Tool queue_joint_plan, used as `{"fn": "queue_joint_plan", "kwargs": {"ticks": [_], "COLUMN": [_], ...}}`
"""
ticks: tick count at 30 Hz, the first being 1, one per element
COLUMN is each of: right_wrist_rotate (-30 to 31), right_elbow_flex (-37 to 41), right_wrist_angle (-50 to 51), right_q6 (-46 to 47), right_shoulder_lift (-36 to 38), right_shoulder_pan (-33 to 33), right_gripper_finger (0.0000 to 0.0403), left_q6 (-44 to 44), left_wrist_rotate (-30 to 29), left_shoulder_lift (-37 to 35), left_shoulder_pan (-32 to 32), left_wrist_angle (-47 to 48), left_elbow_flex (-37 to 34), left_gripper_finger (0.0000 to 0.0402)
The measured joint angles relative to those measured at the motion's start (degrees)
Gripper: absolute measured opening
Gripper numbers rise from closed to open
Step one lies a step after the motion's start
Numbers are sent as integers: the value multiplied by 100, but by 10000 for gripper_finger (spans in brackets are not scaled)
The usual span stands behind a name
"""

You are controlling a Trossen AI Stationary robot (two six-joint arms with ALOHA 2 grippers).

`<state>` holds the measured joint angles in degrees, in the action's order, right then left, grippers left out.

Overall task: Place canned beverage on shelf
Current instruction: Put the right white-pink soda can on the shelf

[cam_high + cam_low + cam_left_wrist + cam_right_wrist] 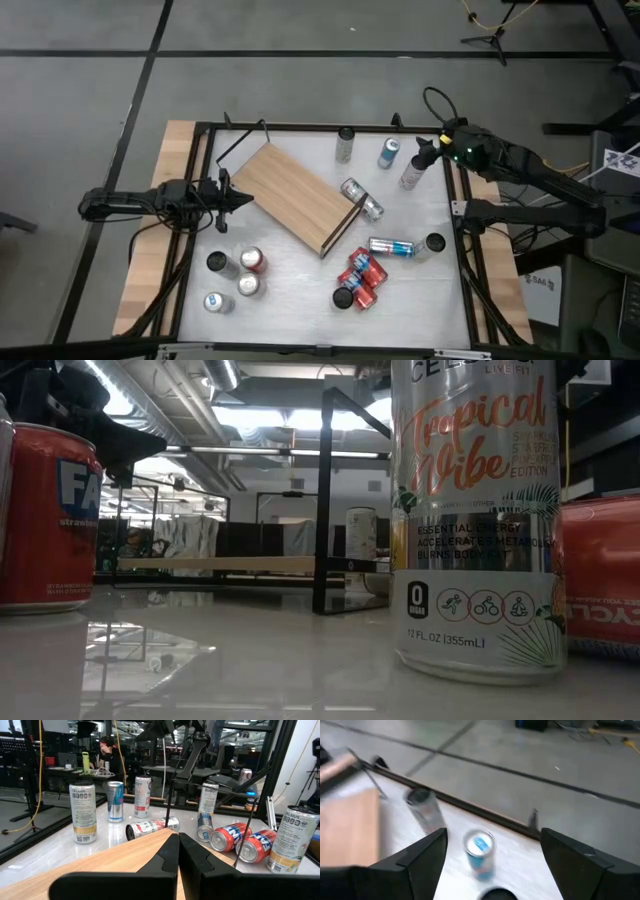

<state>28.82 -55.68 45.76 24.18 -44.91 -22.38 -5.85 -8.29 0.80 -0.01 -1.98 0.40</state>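
Observation:
The shelf, a light-wood board [290,195] on a black wire frame, stands askew in the middle of the table; it also shows in the low view [230,564]. My left gripper [243,200] is shut at the board's left end, and the wood [100,865] fills its wrist view under the fingers. My right gripper [425,152] is open above the table's far right corner, over an upright can [412,174] whose dark top [497,894] shows low between the fingers. A blue-topped can [480,848] stands farther ahead, also seen from above [388,152]. My left gripper has its shut fingertips [170,851] level at the board's left end, pointing toward the table's right. I cannot tell whether they touch the wood.
Another upright can [345,145] stands at the far edge. A can [362,198] lies by the board's right end. Lying cans [392,247], red cans [360,280] and an upright can [434,243] sit near right. Several cans [240,275] stand near left. A person [106,747] is beyond the table.

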Motion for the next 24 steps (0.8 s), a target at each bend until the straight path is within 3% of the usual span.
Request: {"fn": "queue_joint_plan", "kwargs": {"ticks": [13,24], "right_wrist_rotate": [-1022,-1602], "right_elbow_flex": [0,0], "right_wrist_angle": [999,1161], "right_q6": [0,-6], "right_shoulder_lift": [-512,-1263], "right_shoulder_pan": [-736,-766], "right_gripper_finger": [314,314], "left_q6": [0,0], "left_wrist_rotate": [0,1], "left_shoulder_lift": [-1,-2], "left_shoulder_pan": [-1,0], "left_wrist_angle": [0,0], "left_elbow_flex": [0,0], "left_gripper_finger": [0,0]}}
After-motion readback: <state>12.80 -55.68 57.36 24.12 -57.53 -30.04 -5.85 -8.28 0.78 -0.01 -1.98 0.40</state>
